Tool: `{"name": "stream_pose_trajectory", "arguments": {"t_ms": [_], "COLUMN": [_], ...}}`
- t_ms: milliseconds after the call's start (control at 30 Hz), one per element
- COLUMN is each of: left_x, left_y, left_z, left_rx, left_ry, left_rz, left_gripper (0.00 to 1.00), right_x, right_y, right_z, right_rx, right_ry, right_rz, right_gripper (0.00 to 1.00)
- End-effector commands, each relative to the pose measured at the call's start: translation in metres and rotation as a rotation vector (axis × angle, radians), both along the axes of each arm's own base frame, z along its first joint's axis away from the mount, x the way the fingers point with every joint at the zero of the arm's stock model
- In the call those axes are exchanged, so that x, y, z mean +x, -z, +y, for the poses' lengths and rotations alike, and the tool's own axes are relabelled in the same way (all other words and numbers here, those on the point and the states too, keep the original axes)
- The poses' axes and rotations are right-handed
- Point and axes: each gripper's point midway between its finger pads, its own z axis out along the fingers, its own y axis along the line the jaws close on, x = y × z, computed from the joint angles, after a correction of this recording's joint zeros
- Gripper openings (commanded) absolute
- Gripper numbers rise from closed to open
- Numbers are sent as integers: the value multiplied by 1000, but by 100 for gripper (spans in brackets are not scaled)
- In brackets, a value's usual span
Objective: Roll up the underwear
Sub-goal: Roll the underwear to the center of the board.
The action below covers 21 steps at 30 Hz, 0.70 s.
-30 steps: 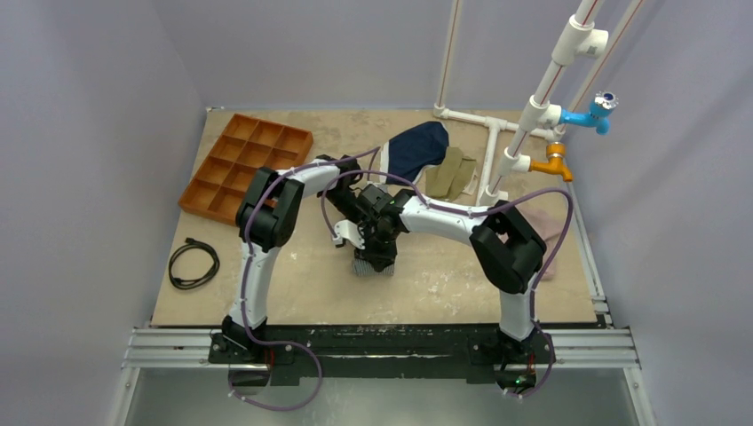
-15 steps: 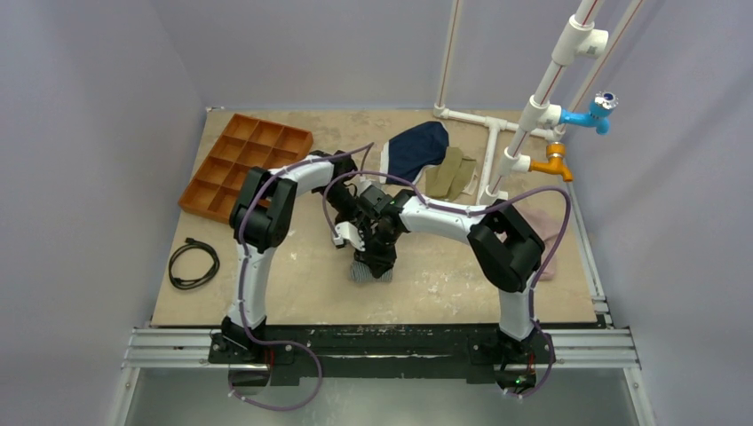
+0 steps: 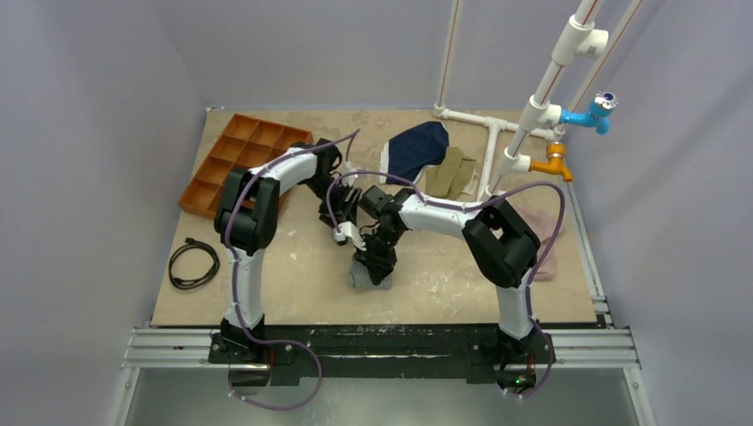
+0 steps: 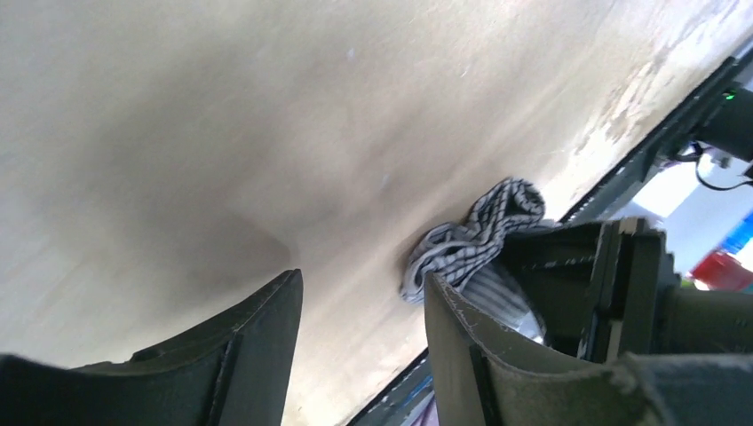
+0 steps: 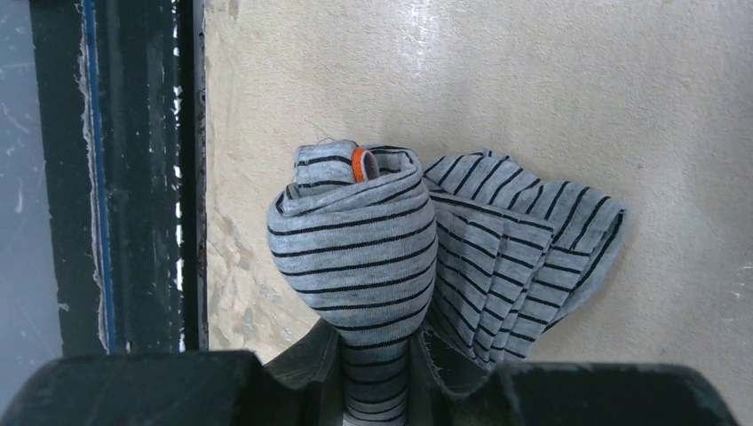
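Note:
The underwear (image 5: 355,240), grey with thin dark stripes, is a tight roll with a pleated flap (image 5: 524,240) fanning out to its right on the table. In the top view the underwear (image 3: 370,275) lies at the table's centre near the front. My right gripper (image 5: 376,377) is shut on the roll's near end; from above, this gripper (image 3: 379,257) stands right over the bundle. My left gripper (image 4: 360,282) is open with only bare table between its fingers. It hangs behind and left of the underwear (image 4: 471,241), apart from it, and in the top view the left gripper (image 3: 346,232) sits beside the right wrist.
An orange compartment tray (image 3: 244,164) is at the back left and a black cable coil (image 3: 193,264) lies left of the arms. A navy garment (image 3: 417,146), an olive-tan garment (image 3: 451,173) and a white pipe frame (image 3: 493,151) are at the back. The black front rail (image 5: 133,177) runs close to the roll.
The left gripper has let go, widened and drawn back from the bundle. The right gripper has shifted the roll slightly toward the front edge.

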Motion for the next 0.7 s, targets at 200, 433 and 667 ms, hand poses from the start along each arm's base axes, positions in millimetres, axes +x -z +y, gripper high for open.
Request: {"name": "stream_pose_trajectory", "arguments": {"t_ms": [200, 433, 667], "left_x": [17, 12, 1], "left_y": [-19, -31, -38], "left_z": [63, 93, 119], "left_rx": [206, 239, 241], "left_ry": [33, -18, -72], "left_rz": [-235, -288, -316], "left_gripper": [53, 54, 54], "right_x": [-24, -18, -7], "right_y": [66, 73, 76], "right_z": [-61, -63, -61], "right_rx": [-305, -319, -325], "right_ry": [12, 31, 30], "right_rz": [98, 150, 206], "right_gripper": [0, 0, 0]}}
